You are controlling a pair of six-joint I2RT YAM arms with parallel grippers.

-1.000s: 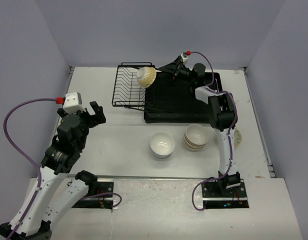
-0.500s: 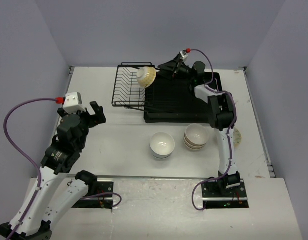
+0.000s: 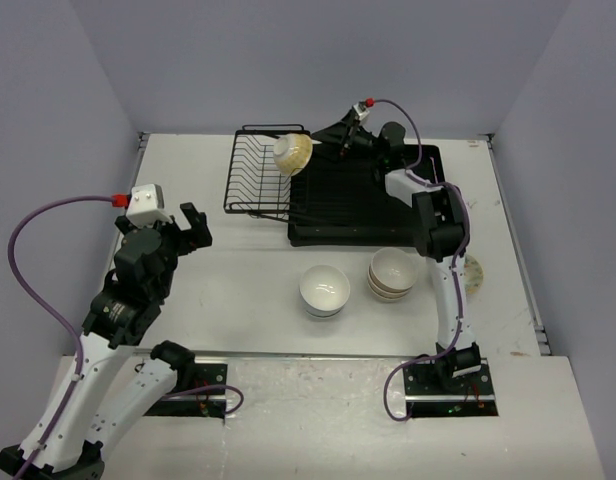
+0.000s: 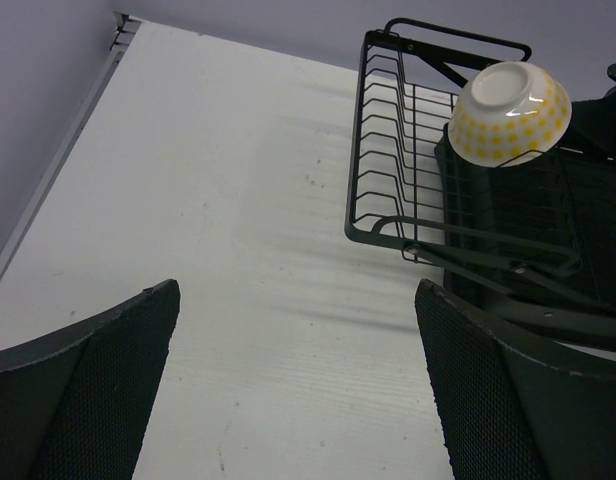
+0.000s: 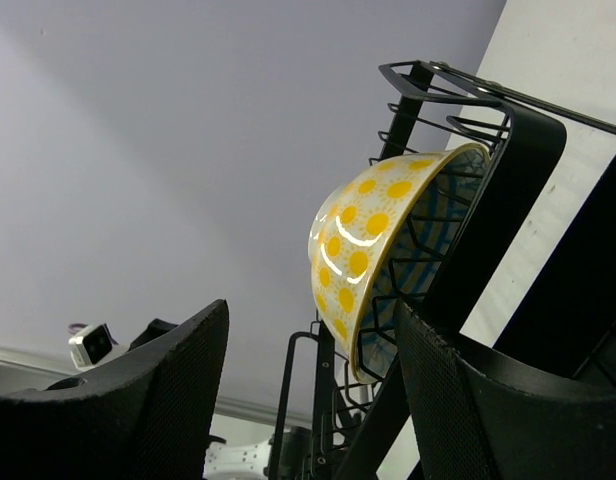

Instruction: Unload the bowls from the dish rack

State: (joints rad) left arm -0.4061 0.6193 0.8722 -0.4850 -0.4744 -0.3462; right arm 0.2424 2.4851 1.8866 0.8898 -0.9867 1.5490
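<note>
The dotted bowl (image 3: 293, 152), white with yellow spots, stands on edge in the wire rack (image 3: 254, 186) at the upper centre of the top view. It leans against the wires at the end next to the black tray (image 3: 348, 218). The right arm reaches up across the tray, and the right gripper (image 3: 334, 136) sits just beside the bowl on its right. In the right wrist view the fingers are spread apart and the bowl shows beyond the gap between them. The gripper is released and grasps nothing.

Below the tray, a white bowl (image 3: 324, 288) stands upright on the bench (image 3: 238, 275) near the frame's centre. A stack of cream bowls (image 3: 393, 272) sits just to its right. A pale bowl (image 3: 475, 271) lies further right, partly hidden behind the right arm.

The left gripper (image 3: 195, 226) hangs over bare bench in the left half of the frame, well apart from the rack. It is spread wide and holds nothing.
</note>
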